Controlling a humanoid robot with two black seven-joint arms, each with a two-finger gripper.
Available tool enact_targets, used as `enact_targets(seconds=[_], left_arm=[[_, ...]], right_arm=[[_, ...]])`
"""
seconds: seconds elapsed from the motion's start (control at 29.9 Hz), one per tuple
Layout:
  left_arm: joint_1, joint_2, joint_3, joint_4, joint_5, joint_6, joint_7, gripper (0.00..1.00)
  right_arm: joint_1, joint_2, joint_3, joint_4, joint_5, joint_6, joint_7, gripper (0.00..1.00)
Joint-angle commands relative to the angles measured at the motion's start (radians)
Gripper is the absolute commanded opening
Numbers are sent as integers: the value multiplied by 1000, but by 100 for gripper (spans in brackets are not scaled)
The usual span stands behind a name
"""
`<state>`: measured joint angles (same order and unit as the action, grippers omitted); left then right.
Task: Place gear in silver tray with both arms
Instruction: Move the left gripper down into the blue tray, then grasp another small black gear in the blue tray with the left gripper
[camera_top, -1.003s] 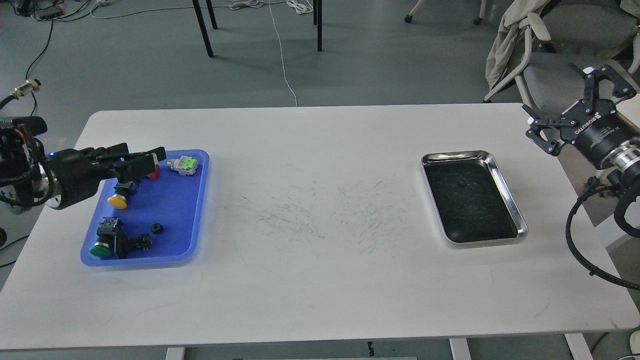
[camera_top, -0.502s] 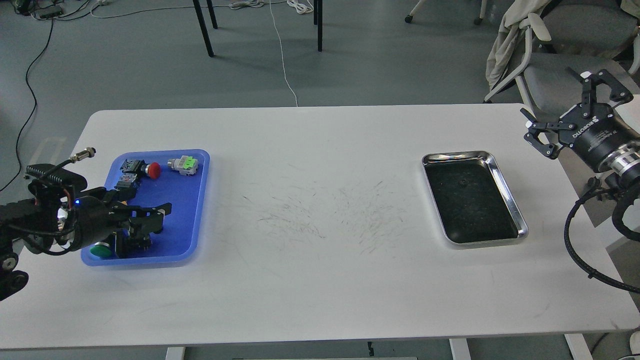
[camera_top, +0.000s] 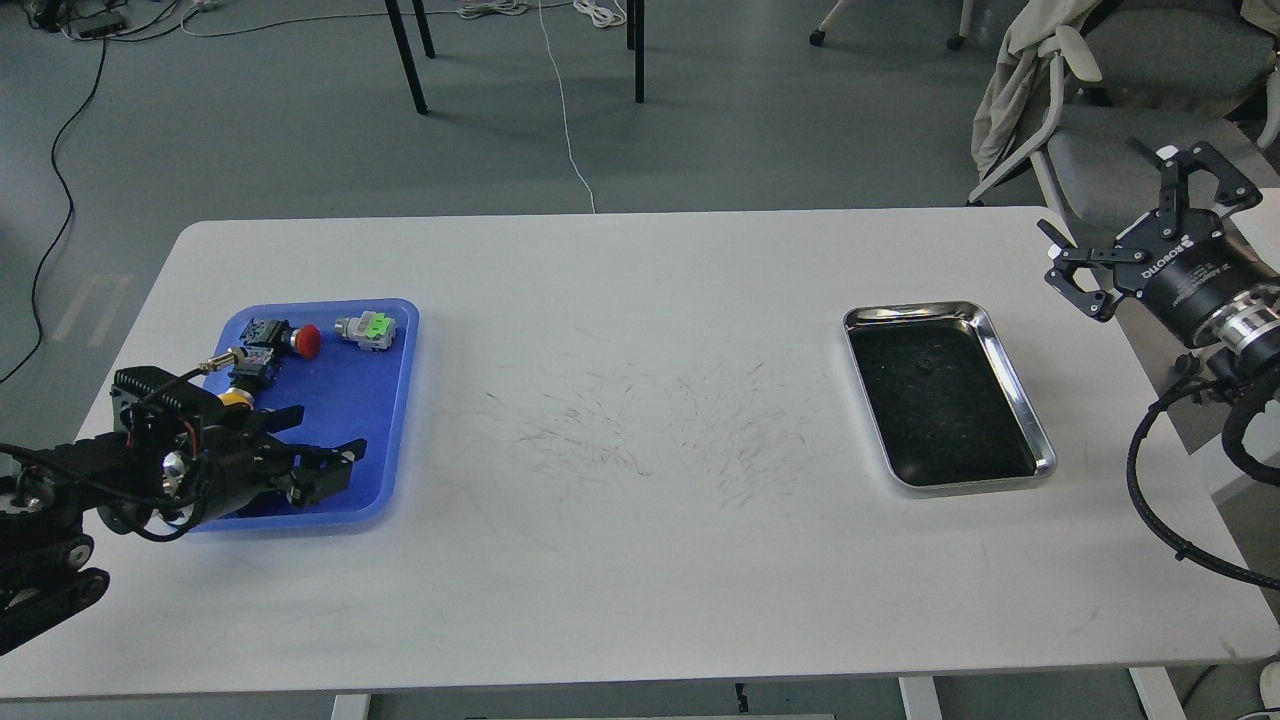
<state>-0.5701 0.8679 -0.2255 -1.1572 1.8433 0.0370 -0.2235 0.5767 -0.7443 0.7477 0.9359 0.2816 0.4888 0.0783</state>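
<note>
The silver tray lies on the right side of the white table, with a dark scuffed inside and nothing in it. My left gripper is low over the front part of the blue tray, fingers spread open and pointing right. The gear is not visible; the left gripper covers the front of the blue tray. My right gripper is open and empty, held above the table's far right edge, beyond and right of the silver tray.
In the blue tray lie a red push-button, a grey and green part and a yellow button partly behind my left arm. A chair with a cloth stands behind the right gripper.
My left arm has dropped and pulled toward me, from the back of the blue tray to its front part. The right gripper has barely moved.
</note>
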Motion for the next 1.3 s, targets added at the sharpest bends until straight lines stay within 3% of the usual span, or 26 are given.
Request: enact_targets(seconds=[0.0,0.3,0.64,0.8,1.27], left_arm=[[12,-6,0,24,4,4,-16,77],[19,-7,0,42,4,6,-19,69],[39,-10,0,70,8,32,-22,49],[39,-15,0,70,24,32,-25,45],[38,-27,0,91,24,32,-22,9]], right_arm=[[0,0,-1,0,1,0,0,96],[0,-1,-4,0,-2,0,0,96],[0,-1,-2,1,-15,0,0,96],[0,-1,-2,1,-15,0,0,96],[-1,-6,-1,3,-15,0,0,96]])
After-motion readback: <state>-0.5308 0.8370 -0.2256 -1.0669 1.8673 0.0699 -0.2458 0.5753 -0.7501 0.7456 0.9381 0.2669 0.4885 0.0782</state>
